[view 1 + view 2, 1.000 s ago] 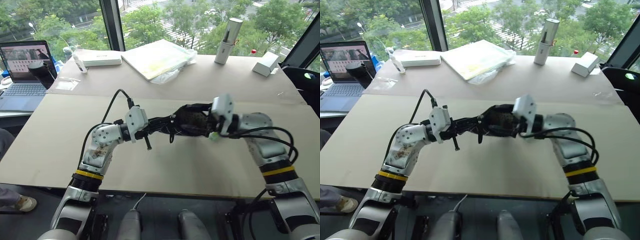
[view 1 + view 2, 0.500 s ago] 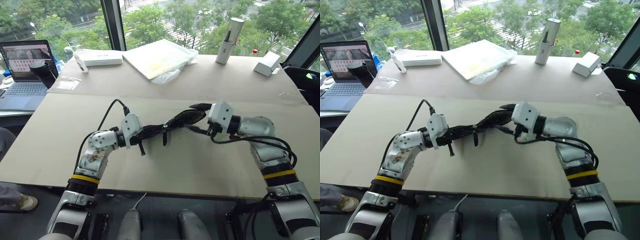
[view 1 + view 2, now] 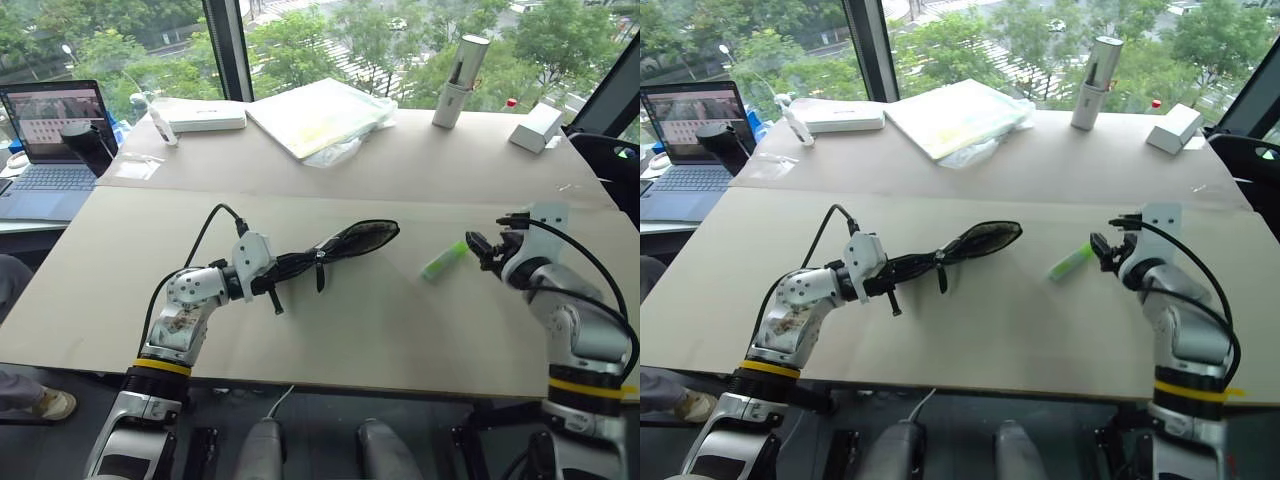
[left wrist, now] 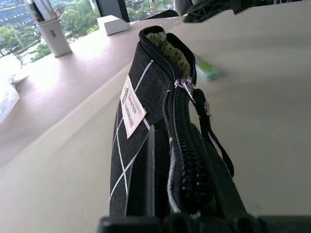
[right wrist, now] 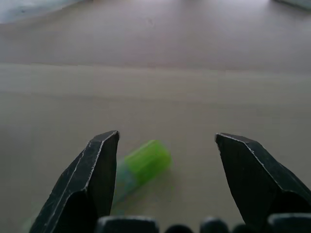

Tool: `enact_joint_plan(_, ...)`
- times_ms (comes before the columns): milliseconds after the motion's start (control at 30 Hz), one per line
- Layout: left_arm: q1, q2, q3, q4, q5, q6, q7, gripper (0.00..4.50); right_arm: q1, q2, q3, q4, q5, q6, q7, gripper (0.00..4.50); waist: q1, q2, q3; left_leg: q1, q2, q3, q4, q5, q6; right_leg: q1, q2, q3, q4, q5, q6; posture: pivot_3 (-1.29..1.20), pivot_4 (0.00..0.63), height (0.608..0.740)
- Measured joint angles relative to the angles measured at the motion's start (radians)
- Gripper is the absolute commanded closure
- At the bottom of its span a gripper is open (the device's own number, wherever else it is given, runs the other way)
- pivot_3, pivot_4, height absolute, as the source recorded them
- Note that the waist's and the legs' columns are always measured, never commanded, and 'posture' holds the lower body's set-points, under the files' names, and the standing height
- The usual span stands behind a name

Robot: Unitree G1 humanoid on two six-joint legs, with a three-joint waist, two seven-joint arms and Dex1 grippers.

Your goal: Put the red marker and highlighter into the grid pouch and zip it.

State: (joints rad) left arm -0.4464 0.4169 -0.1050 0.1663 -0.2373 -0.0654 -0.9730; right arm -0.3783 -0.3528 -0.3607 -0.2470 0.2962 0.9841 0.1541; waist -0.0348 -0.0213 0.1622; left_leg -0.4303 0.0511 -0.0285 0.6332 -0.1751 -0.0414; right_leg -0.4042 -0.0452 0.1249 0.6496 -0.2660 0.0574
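Gaping right gripper (image 5: 165,160) beside highlighter (image 5: 146,165)

Silver arms — yellow wrist bands, looping black cables, black two-finger grippers

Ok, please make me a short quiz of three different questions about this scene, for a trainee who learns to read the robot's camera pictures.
1. True or false: the left gripper is shut on the black fabric grid pouch with white lines.
2. Where does the stubby light green highlighter lie? A) inside the pouch B) on the beige table, in front of the right gripper C) on the grey laptop
3. Fill in: the pouch's zipper is ____ at the far end.

Key: 1 true. 2 B. 3 open.
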Motion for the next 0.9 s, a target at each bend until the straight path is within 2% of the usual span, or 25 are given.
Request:
enact_joint_plan(133, -0.001, -0.018, -0.002, 0.026, 0.0, -0.023, -0.004, 4.5, -0.003, 0.081, 0.019, -0.133, -0.004, 0.142, -0.098, 0.98, -0.006, 0.0, 0.0, 0.0, 0.0, 0.0, 0.0, 0.0, 0.0, 0.001, 0.0, -0.001, -0.001, 0.0, 0.0, 0.0, 0.15, 0.74)
enact_joint_plan(267, -0.01, -0.037, -0.004, 0.052, 0.002, -0.039, -0.007, 4.5, -0.007, 0.163, 0.07, -0.134, -0.019, 0.194, -0.157, 0.98, -0.006, 0.0, 0.0, 0.0, 0.0, 0.0, 0.0, 0.0, 0.0, 0.0, 0.0, -0.001, -0.001, 0.0, 0.0, 0.0, 0.15, 0.74)
enact_joint_plan(467, -0.01, -0.047, -0.006, 0.05, 0.004, -0.043, 0.002, 4.5, -0.047, 0.157, 0.069, -0.056, -0.062, 0.177, -0.197, 0.98, -0.007, 0.0, 0.0, -0.001, 0.0, 0.0, 0.0, 0.0, 0.0, 0.0, 0.0, -0.001, -0.001, 0.0, 0.0, 0.0, 0.15, 0.74)
enact_joint_plan(733, 0.008, -0.056, -0.008, 0.003, 0.003, -0.026, 0.032, 4.5, -0.109, 0.221, 0.071, 0.075, -0.086, 0.102, -0.231, 0.98, -0.012, 0.0, 0.0, 0.0, 0.0, 0.0, 0.0, 0.0, 0.0, 0.0, 0.0, -0.001, -0.001, 0.0, 0.0, 0.0, 0.15, 0.74)
enact_joint_plan(900, 0.021, -0.055, -0.007, -0.008, 0.003, -0.019, 0.045, 4.5, -0.148, 0.208, 0.088, 0.16, -0.101, 0.064, -0.23, 0.98, -0.01, 0.0, 0.0, 0.0, 0.0, 0.0, 0.0, 0.0, 0.0, 0.001, 0.0, -0.001, -0.002, 0.0, 0.0, 0.0, 0.15, 0.74)
